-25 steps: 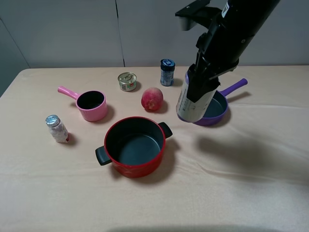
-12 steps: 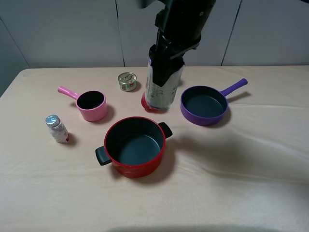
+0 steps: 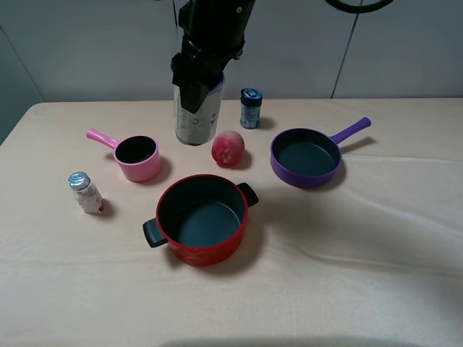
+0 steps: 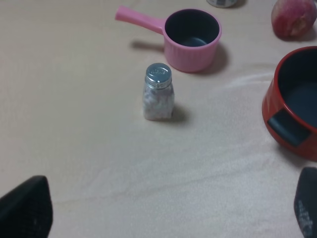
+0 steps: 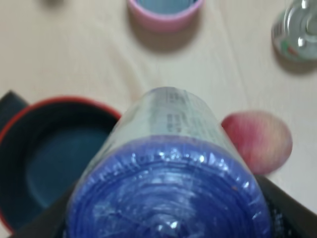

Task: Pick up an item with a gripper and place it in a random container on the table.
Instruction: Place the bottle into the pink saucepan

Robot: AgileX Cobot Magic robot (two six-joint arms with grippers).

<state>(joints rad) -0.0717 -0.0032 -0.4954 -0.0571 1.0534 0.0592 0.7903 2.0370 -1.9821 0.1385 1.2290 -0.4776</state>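
**Item 1. Canister** (image 3: 197,121): tall, cream-white, printed label, shiny purple wrapped top (image 5: 168,198). It is roughly upright and gripped at its upper end by the right gripper (image 3: 194,81). The black jaws are closed against its two sides, and the dark fingers (image 5: 280,210) show at either edge of the purple top in the right wrist view. In the high view the canister stands between the pink saucepan and the red fruit, toward the back of the table. Whether its base touches the cloth cannot be told.

**Item 2. Pink saucepan** (image 3: 137,157): small, dark inside, nothing in it, with a straight handle pointing left and away. It is near the canister on the left and apart from it.

**Item 3. Red fruit** (image 3: 228,147): round and mottled, just right of the canister's lower end.

**Item 4. Blue-lidded jar** (image 3: 251,108): dark and upright, behind the fruit.

**Item 5. Red two-handled pot** (image 3: 201,217): black handles, dark interior, nothing in it. It sits in front of the canister.

**Item 6. Purple pan** (image 3: 306,157): nothing in it, handle pointing right and away, well to the right.

**Item 7. Foil-capped bottle** (image 3: 85,192): small, white and upright, front left of the saucepan.

**Item 8. Tin can** (image 5: 297,34): silver top, visible in the right wrist view, beyond the fruit.

**Item 9. Left gripper** (image 4: 166,208): jaws spread wide with nothing between them, hanging over bare cloth near the foil-capped bottle.

**Item 10. Table** (image 3: 362,260): covered in beige cloth, lightly creased.
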